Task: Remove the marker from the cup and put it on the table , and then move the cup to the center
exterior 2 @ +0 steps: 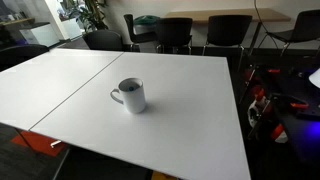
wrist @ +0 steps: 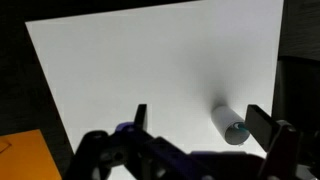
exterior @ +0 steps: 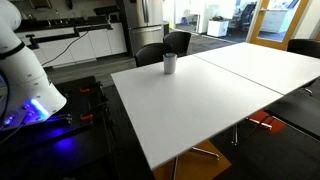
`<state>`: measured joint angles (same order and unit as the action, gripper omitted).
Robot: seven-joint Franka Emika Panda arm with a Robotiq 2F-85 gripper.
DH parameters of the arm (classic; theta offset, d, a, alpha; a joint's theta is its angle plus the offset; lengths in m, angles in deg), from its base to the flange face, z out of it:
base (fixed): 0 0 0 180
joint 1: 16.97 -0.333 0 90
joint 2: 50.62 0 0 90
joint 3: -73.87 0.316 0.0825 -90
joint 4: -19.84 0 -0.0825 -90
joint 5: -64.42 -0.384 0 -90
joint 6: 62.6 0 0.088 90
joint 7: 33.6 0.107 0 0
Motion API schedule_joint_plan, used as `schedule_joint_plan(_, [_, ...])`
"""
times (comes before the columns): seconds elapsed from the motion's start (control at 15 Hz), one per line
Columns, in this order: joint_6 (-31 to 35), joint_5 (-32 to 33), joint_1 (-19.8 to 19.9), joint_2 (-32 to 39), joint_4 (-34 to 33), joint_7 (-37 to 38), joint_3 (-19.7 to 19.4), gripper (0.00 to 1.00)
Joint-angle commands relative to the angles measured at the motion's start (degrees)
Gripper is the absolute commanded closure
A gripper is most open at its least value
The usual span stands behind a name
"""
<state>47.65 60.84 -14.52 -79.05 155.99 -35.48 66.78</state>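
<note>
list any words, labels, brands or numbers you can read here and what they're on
No readable text in any view.
cup: plain, no print or logo showing.
table: bare white, no marks.
tool: dark, no label visible.
cabinets far behind: too small and blurred to tell.

In an exterior view, black chairs line up at twelve o'clock, a leafy plant at eleven. In an exterior view, a steel fridge stands at twelve o'clock, white cabinets at ten, an orange patch at four
</note>
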Motion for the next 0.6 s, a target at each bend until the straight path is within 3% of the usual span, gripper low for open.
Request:
schedule_joint_plan(0.0, [-0.2,-0.3,0.7,0.1,-0.1,-0.3,0.6,0.0])
schedule_joint_plan(0.53, [1.5,0.7,1.1,0.6,-0.4,0.3,1.1,0.0])
